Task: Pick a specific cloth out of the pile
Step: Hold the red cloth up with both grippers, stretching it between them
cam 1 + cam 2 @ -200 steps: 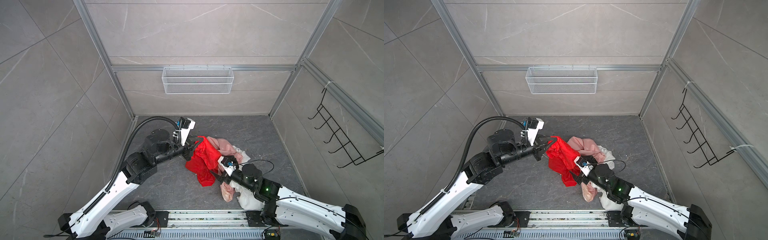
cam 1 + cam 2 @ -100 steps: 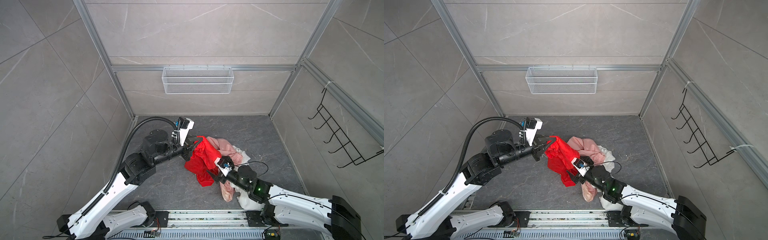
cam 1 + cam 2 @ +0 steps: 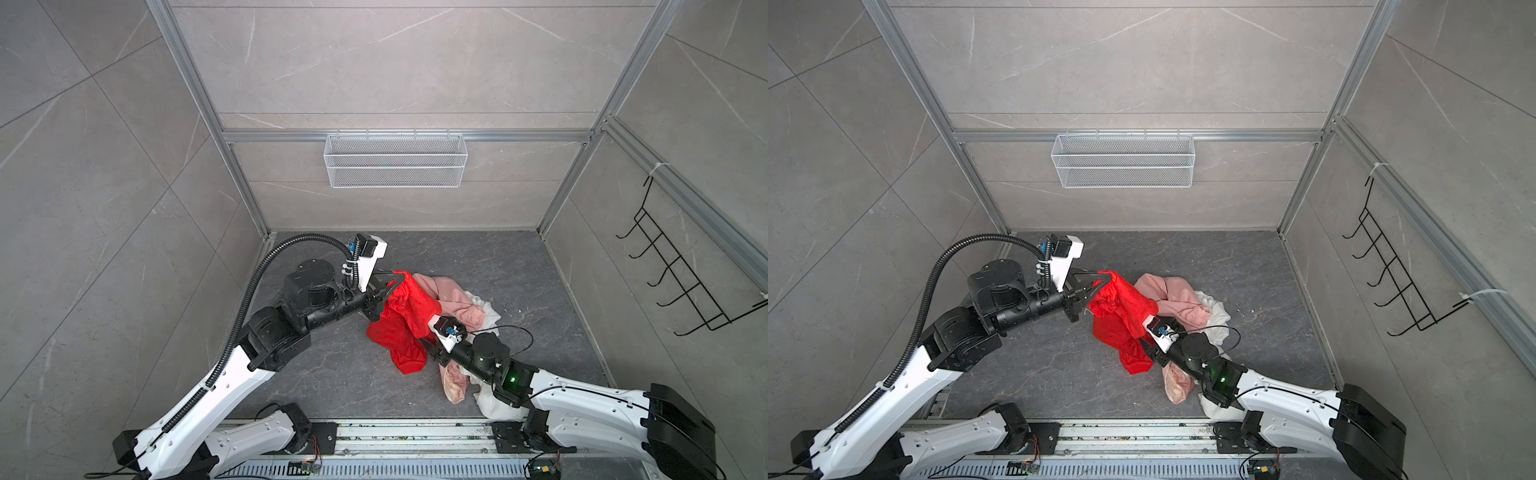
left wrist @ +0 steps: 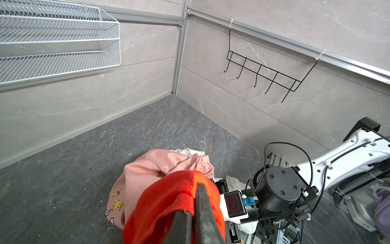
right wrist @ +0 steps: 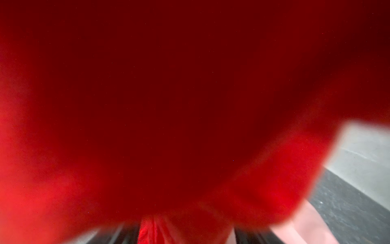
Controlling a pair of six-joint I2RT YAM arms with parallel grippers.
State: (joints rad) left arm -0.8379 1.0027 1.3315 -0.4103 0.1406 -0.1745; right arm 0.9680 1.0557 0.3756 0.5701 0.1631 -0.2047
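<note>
Grey tiled walls (image 3: pixel 374 62); dark floor (image 3: pixel 478 270); wire basket (image 3: pixel 395 162).

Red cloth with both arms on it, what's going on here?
The left claw is shut on the top edge of the red cloth and holds it up, so the fabric drapes down toward the dark floor. The right claw is pushed into the same cloth lower down. Its wrist view is almost all blurred red, so I cannot tell whether it is gripping. The pale pink cloth and the white cloth lie heaped on the floor beside it, neither one held.
</note>
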